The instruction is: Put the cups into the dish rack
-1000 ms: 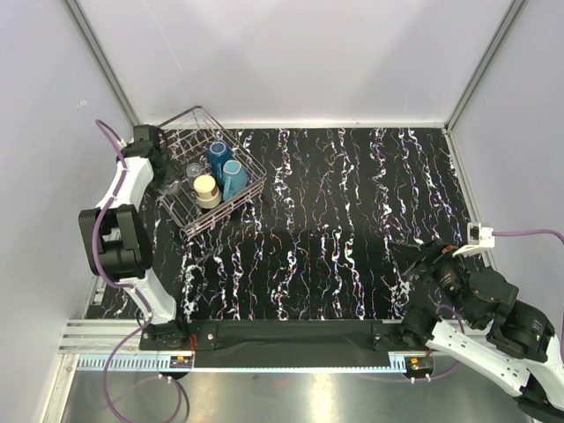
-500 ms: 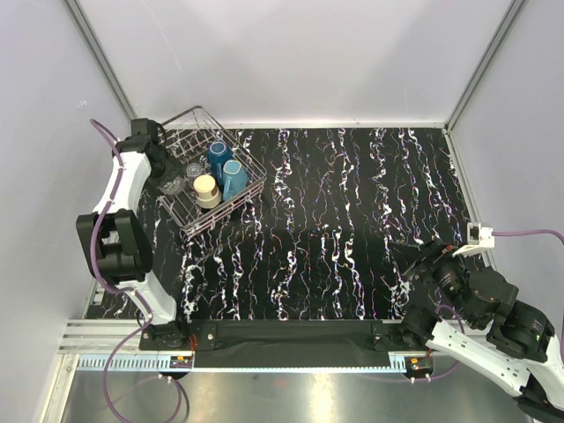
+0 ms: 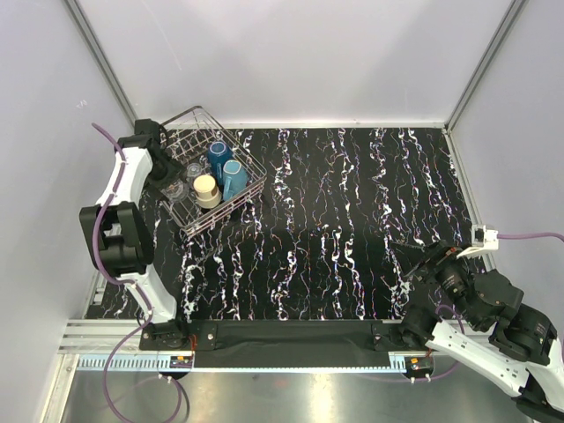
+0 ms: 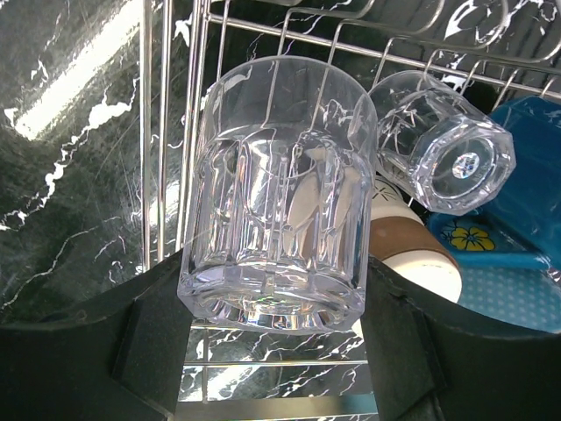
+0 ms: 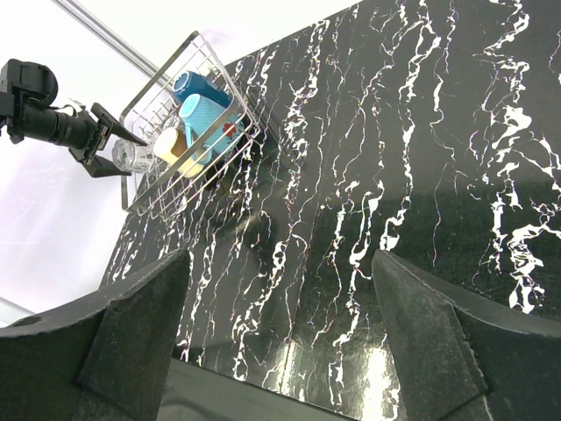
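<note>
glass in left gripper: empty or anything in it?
Empty. Left wrist view: the glass in the left gripper is clear throughout, rack wires show through its walls, no liquid line.

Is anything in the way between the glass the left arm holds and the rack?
No, the held glass is already inside the rack's wire sides. Beside it sit a second glass and a beige cup, crowding that spot.

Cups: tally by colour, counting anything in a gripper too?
Clear cups: 2, one lying in the dish rack, one held by the left gripper
Dark blue cup: 1
Light blue cup: 1
Beige cup: 1
Total: 5
</note>
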Controlling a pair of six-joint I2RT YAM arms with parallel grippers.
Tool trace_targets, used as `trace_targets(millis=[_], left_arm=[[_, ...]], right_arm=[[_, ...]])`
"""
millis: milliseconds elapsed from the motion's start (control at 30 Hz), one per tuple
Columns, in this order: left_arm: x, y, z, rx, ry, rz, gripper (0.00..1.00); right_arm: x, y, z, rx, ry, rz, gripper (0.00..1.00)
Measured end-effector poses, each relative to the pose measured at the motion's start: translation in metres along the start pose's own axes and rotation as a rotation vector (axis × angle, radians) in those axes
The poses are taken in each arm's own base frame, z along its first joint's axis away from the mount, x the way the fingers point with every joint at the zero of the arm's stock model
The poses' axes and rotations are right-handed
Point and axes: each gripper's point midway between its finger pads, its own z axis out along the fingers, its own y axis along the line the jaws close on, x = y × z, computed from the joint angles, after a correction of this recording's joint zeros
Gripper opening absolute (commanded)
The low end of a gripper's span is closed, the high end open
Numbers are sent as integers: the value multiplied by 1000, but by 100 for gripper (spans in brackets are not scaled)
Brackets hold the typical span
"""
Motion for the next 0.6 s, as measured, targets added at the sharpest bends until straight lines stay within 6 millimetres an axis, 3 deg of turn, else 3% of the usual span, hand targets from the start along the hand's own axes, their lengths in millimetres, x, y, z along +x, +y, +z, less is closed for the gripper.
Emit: trace_targets(millis=[167, 333, 433, 600], left_arm=[[-2, 2, 3, -21, 15, -34, 0], [-6, 3, 23, -50, 67, -73, 1], [-11, 1, 22, -36, 66, -91, 2], [-10, 0, 24, -37, 75, -106, 16]], right_arm=[[0, 0, 0, 0, 0, 0, 92], [0, 0, 0, 0, 0, 0, 92], [0, 0, 0, 0, 0, 0, 92], [0, 0, 0, 1, 1, -1, 92]])
